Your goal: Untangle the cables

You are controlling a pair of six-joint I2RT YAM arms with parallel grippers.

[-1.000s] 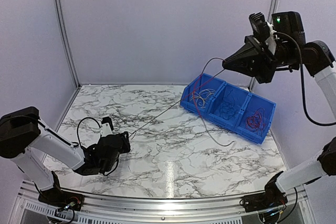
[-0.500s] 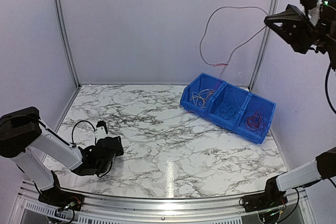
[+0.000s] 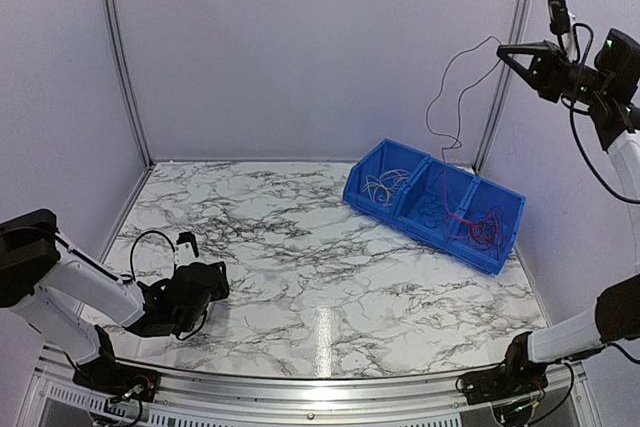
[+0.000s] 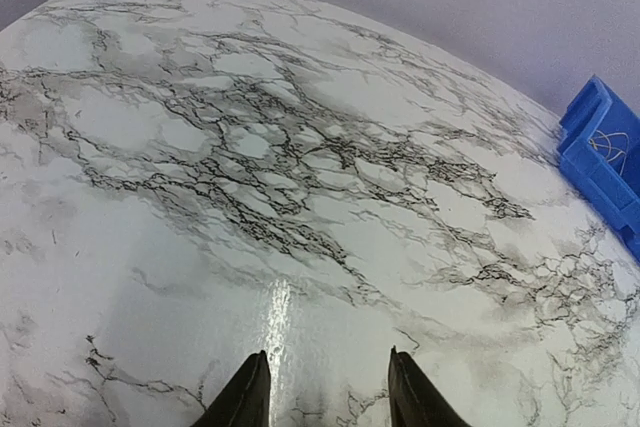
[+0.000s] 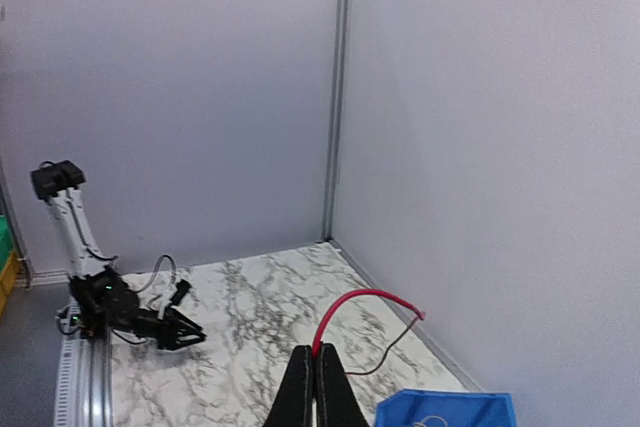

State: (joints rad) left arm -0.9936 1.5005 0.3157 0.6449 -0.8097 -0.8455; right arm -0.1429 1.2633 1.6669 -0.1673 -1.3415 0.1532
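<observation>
Blue three-compartment bin (image 3: 404, 222); one cable (image 3: 430, 112) aloft

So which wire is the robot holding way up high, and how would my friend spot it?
Find the blue bin at the far right of the marble table, then look high above it to the right arm's tool, pinched shut. The one wire dangling from that tool is it: it hangs in the air, while the other wires lie bundled inside the bin.
</observation>
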